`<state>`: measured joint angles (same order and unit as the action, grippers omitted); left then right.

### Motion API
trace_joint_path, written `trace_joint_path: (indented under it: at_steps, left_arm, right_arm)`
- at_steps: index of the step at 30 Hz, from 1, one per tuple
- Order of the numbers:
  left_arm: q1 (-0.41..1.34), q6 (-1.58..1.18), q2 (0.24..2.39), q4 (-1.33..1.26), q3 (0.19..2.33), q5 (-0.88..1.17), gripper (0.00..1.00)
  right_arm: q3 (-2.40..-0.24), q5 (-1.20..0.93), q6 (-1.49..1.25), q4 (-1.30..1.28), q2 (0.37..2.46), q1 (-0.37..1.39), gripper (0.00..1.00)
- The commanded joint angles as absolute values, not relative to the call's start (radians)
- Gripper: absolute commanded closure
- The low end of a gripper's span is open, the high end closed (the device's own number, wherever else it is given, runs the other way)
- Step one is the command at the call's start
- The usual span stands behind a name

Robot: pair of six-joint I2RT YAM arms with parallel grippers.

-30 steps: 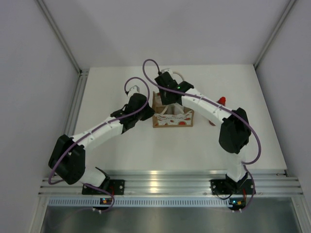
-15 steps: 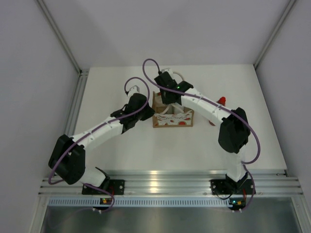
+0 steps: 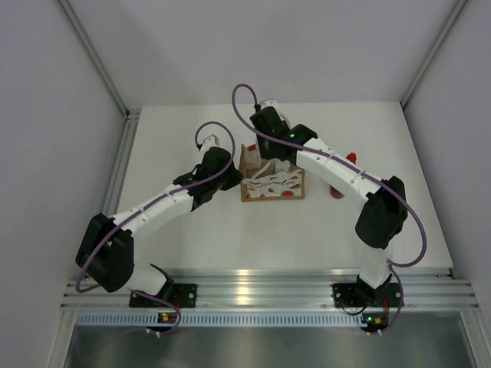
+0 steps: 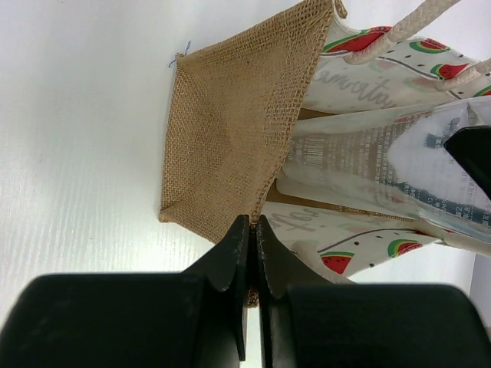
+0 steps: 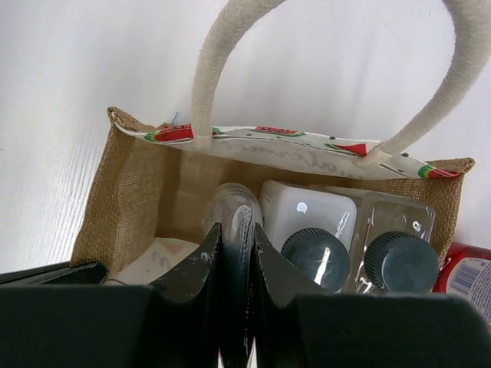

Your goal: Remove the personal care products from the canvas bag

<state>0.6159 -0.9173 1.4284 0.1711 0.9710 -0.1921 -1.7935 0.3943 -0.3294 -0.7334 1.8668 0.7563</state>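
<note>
The canvas bag (image 3: 273,182) stands mid-table, its burlap side (image 4: 230,130) facing the left wrist camera. My left gripper (image 3: 233,179) is shut on the bag's left edge seam (image 4: 253,230). My right gripper (image 3: 271,153) reaches into the bag from above and is shut on the flat whitish squeeze tube (image 5: 234,207), which also shows in the left wrist view (image 4: 360,153). One white and one clear bottle with dark caps (image 5: 314,257) (image 5: 399,262) stand inside the bag (image 5: 130,192), to the tube's right. The red bottle (image 3: 343,175) lies on the table outside the bag, right of it.
The bag's cream rope handles (image 5: 222,54) arch over the opening beyond my right gripper. The red bottle's label shows at the right wrist view's lower right (image 5: 464,276). Metal frame posts (image 3: 92,54) and walls border the white table (image 3: 192,230).
My right arm has shifted to the right and a little back, the wrist rising over the bag with the tube. The red bottle shows more. The left arm has not moved.
</note>
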Motion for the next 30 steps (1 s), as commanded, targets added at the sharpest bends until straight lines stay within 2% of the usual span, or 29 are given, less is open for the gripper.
trace_joint_path:
  at_steps: [1,13,18,24,28,30]
  left_arm:
    - [0.612,-0.902,1.405,0.23,0.951,-0.207,1.0]
    - [0.614,-0.899,1.41,0.23,0.948,-0.213,1.0]
    - [0.614,-0.902,1.408,0.232,0.951,-0.215,1.0]
    - [0.612,-0.896,1.408,0.23,0.95,-0.216,1.0]
    - [0.614,-0.896,1.398,0.232,0.943,-0.225,1.0]
    - [0.612,-0.896,1.394,0.232,0.943,-0.227,1.0]
  right_arm:
    - [-1.832,0.426,-0.301,-0.696,1.778,0.775,1.0]
    - [-1.852,0.411,-0.272,-0.672,1.782,0.772,1.0]
    - [-1.781,0.373,-0.278,-0.602,1.868,0.767,1.0]
    - [-1.809,0.325,-0.259,-0.541,2.008,0.767,1.0]
    - [-1.818,0.345,-0.261,-0.543,2.043,0.767,0.87]
    - [-1.806,0.356,-0.268,-0.543,2.036,0.769,0.71]
